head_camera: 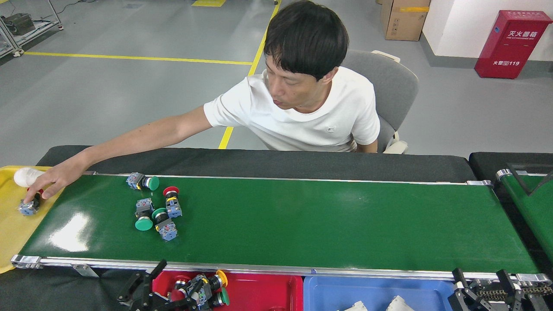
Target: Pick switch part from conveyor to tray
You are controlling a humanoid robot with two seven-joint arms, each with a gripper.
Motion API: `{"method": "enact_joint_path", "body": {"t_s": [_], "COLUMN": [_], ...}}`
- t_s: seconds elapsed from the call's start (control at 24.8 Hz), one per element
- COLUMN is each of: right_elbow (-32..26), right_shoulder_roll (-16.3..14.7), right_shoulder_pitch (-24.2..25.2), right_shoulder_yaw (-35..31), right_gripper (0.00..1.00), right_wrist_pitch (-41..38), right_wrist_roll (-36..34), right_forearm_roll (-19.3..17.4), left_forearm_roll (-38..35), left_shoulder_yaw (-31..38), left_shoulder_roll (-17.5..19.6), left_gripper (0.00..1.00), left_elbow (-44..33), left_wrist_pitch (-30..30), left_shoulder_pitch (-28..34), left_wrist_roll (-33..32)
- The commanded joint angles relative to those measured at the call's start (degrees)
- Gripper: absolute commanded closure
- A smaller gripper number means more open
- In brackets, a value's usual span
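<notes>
Red cabinet (512,43) reads "119"; Chinese characters above; switch parts (155,207) unlabelled.

Conveyor (302,224) belt glossy green, silver metal rails; red tray (259,289) smooth plastic; table cover (276,162) matt black cloth.

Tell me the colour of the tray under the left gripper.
Red: the tray under the left gripper shows red in the head view.

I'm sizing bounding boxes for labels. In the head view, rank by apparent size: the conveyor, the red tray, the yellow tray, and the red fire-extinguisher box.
1. conveyor, by far the largest.
2. red fire-extinguisher box, though it is farther off.
3/4. yellow tray and red tray: both cut off by the frame, too alike to rank.
</notes>
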Motion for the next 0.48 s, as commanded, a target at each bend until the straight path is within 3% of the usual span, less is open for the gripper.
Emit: {"method": "enact_joint_path", "body": {"t_s": [0.0, 0.16, 0.44], "right_elbow": [-0.5, -0.4, -0.1], "right_shoulder_roll": [-0.2, -0.2, -0.5], "right_shoulder_pitch": [-0.3, -0.2, -0.3], "right_shoulder_yaw": [-0.4, -0.4, -0.3], "right_gripper": [0.02, 0.02, 0.02], "right_wrist_pitch": [-0.1, -0.4, -0.7], "right_wrist_roll": [-0.1, -0.1, -0.1], "right_forearm_roll": [0.0, 0.0, 0.0], "left_forearm_roll": [1.8, 2.0, 0.8], "left_shoulder_yaw": [4.4, 11.3, 10.9], "left_shoulder_roll": [0.1, 0.1, 0.5], "left_gripper": [0.00, 0.00, 0.00], "left_elbow": [0.1, 4.0, 6.3], "left_wrist_pitch": [0.4, 0.9, 3.9], "left_shoulder_pitch": [0.0, -0.2, -2.8], "left_wrist_roll": [-1.5, -1.5, -1.8]}}
